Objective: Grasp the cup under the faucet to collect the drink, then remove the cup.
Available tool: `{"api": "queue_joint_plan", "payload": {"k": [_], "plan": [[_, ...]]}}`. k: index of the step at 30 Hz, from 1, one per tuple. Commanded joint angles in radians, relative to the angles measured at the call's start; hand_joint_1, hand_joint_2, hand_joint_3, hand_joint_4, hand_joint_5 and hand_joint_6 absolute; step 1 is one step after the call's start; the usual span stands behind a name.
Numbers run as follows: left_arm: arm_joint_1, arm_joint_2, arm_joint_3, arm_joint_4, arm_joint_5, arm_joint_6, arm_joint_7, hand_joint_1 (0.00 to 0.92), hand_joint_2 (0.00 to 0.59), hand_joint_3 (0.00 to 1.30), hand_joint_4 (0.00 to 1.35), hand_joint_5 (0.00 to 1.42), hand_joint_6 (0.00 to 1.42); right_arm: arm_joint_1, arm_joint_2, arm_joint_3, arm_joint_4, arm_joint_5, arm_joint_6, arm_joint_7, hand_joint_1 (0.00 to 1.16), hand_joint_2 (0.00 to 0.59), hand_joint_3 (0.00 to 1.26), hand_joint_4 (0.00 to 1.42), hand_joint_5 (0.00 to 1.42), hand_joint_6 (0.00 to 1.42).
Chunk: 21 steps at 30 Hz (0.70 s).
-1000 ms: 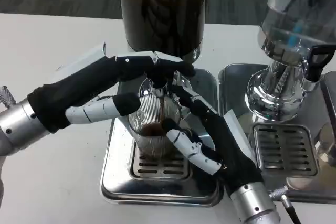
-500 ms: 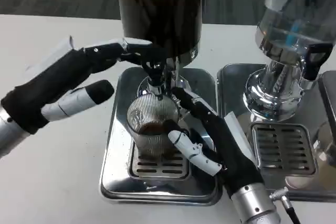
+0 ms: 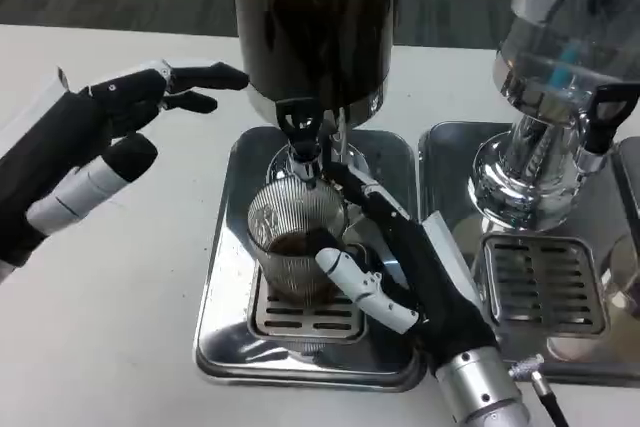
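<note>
Ribbed glass cup (image 3: 295,247) on drip tray (image 3: 225,347) under faucet (image 3: 300,137), dark drink inside. Right hand (image 3: 400,267) grips cup from 4 o'clock. Left hand (image 3: 90,152) at 10 o'clock, fingers apart, empty. Risk: lifting straight up strikes faucet, spills; grip firmness probably adequate, partly hidden.

— Where does the camera sit?
— High on the robot, looking steeply down and forward at the tabletop (image 3: 120,327).
— How close?
— Close; the drink dispenser (image 3: 315,22) is cropped at the top edge.
</note>
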Motion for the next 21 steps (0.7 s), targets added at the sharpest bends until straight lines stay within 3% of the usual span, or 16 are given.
{"api": "queue_joint_plan", "payload": {"k": [1,21], "plan": [[0.036,0.006,0.032,0.009,-0.005,0.003,0.025,0.000,0.124,0.36,0.27,0.21,0.31,-0.010,-0.002,0.001,0.000,0.006,-0.008,0.012,0.36,0.242,0.14,0.09,0.10,0.06],[0.138,0.012,0.098,0.045,-0.001,0.005,0.046,0.000,0.127,0.40,0.28,0.22,0.31,-0.070,0.010,-0.001,0.070,0.038,-0.003,0.058,0.34,0.249,0.06,0.04,0.08,0.05]]}}
